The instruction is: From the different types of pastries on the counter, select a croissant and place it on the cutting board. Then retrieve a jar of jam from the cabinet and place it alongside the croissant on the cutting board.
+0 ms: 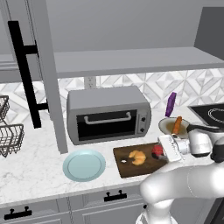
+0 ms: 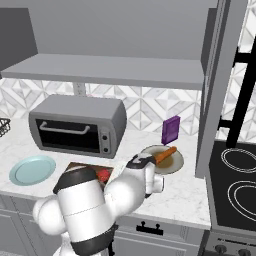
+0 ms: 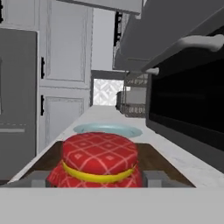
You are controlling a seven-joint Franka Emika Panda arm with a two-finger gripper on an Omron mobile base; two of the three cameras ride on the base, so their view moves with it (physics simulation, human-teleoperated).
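Observation:
The jar of jam [image 3: 98, 159], dark red with a checked red lid and a yellow band, sits between my fingertips [image 3: 155, 178], and my gripper [image 3: 98, 179] is shut on it. From the left base, the jar [image 1: 157, 150] is at the right end of the dark brown cutting board [image 1: 127, 168], with the gripper [image 1: 162, 151] reaching in from the right. The golden croissant [image 1: 138, 157] lies on the board just left of the jar. I cannot tell whether the jar touches the board. The cabinet shelf [image 1: 131, 59] hangs above the white counter [image 1: 35, 175].
A grey toaster oven [image 1: 108, 114] stands behind the board and a teal plate [image 1: 84, 165] lies to its left. The open cabinet door [image 1: 48, 74] hangs left of the oven. To the right are a bowl [image 1: 168, 127] with an orange stick, a purple box [image 1: 170, 104] and the stove [image 1: 212, 113].

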